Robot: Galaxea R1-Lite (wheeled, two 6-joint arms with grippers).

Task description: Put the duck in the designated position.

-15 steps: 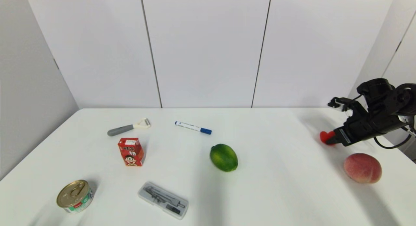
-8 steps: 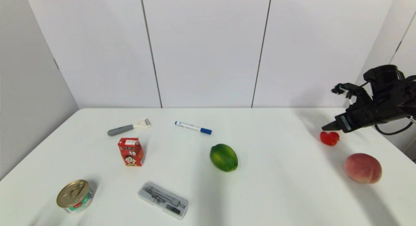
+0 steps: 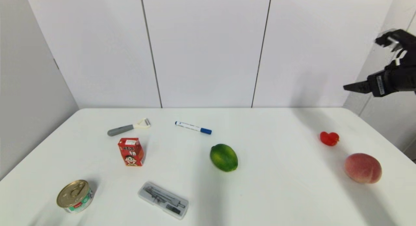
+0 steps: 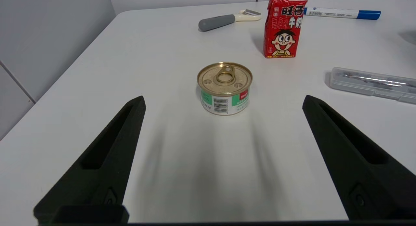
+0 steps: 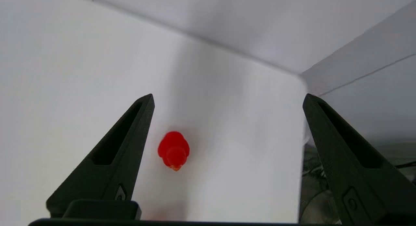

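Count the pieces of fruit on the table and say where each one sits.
2. The green fruit lies near the table's middle; the peach lies at the right edge, in front of the duck. None looks hidden.

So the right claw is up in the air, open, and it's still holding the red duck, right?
Not quite. The right claw is up in the air and open, but it holds nothing: the duck sits on the table beside the peach. The head view shows this, and the right wrist view shows the duck below the fingers.

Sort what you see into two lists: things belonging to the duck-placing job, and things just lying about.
Belongs to the job:
duck
right hand, open, raised above the duck

Just lying about:
peach
green fruit
drink carton
can
peeler
marker
plastic case
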